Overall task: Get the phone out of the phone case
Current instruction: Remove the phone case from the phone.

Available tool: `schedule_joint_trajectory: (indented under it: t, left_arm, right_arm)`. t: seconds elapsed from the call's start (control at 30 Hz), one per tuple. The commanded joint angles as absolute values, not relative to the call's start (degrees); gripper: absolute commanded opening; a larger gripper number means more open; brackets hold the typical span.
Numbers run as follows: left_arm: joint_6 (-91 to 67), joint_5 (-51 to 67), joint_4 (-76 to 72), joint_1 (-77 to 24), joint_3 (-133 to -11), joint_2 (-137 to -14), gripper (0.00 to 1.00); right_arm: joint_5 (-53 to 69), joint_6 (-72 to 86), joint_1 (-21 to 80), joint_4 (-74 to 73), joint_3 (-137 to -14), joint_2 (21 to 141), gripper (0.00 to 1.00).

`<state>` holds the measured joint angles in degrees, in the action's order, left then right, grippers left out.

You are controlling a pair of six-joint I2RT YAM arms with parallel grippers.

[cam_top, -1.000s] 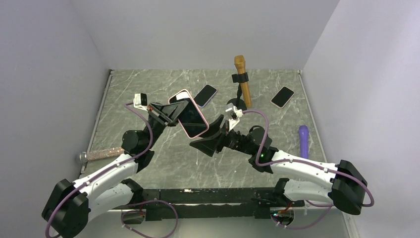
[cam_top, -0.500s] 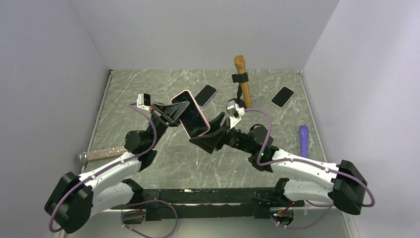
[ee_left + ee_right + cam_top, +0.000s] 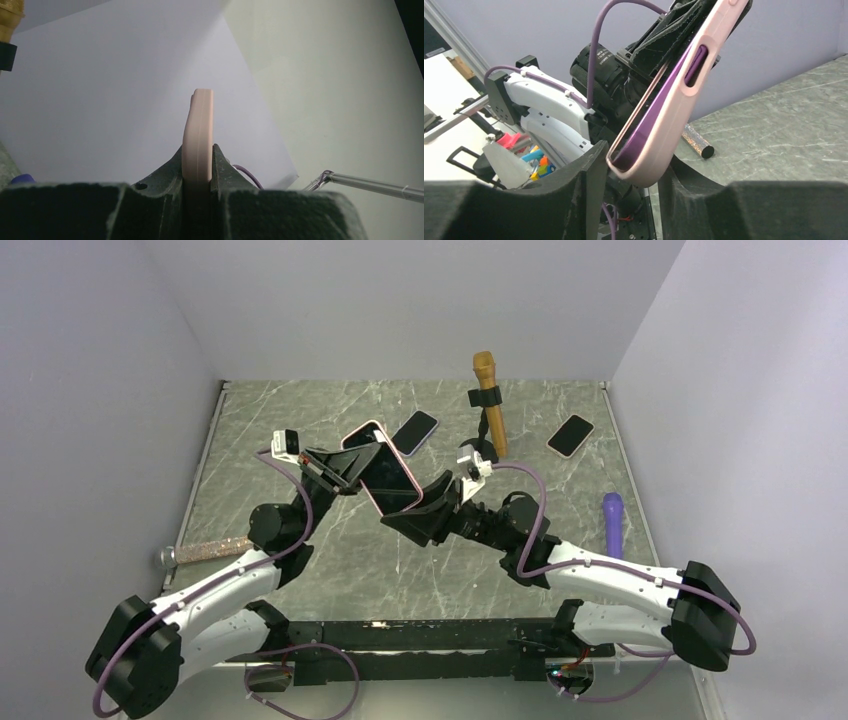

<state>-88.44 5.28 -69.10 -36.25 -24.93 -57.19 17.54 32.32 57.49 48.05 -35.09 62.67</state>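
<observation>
Your right tool (image 3: 634, 182) stands spread astride the lower corner of the pink phone case (image 3: 676, 95); close it on the case lip only, clear of the purple phone (image 3: 647, 131). Your left tool (image 3: 198, 167) pinches the case's other end, raised above the tabletop (image 3: 300, 420).
</observation>
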Motion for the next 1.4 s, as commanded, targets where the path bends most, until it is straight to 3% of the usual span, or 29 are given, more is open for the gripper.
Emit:
schedule_joint_trajectory:
  t: [0.0, 0.2, 0.43, 0.67, 1.07, 1.23, 1.27, 1.37]
  left_arm:
    - [-88.1, 5.3, -70.4, -36.8, -28.2, -53.6, 0.00]
    - [-93.0, 10.1, -61.9, -37.4, -30.8, -50.9, 0.00]
    - [-95.7, 11.5, -57.6, -38.0, -30.2, -44.0, 0.00]
    - [-94.7, 12.6, -51.9, -38.5, -31.3, -38.6, 0.00]
    - [-95.3, 12.6, -55.0, -39.1, -30.4, -40.2, 0.00]
    - [-91.0, 13.2, -55.2, -39.1, -30.7, -40.5, 0.00]
    - [-88.8, 13.2, -52.6, -39.0, -30.9, -39.7, 0.00]
    - [-80.4, 13.2, -44.8, -38.6, -32.6, -37.4, 0.00]
  right_arm:
    - [12.1, 27.4, 57.6, 47.0, -37.2, 63.2, 0.37]
    - [18.8, 15.5, 57.4, 52.8, -35.2, 67.5, 0.00]
    - [31.3, 14.0, 54.5, 59.5, -37.8, 72.9, 0.00]
    - [41.1, 26.7, 47.4, 75.3, -38.2, 80.2, 0.00]
    - [43.4, 26.9, 46.7, 73.1, -37.6, 81.7, 0.00]
    - [39.9, 35.9, 45.8, 71.2, -35.5, 79.2, 0.00]
    - [39.1, 36.9, 45.9, 68.9, -34.6, 77.4, 0.05]
    - [38.1, 37.9, 46.4, 53.3, -33.8, 71.4, 0.38]
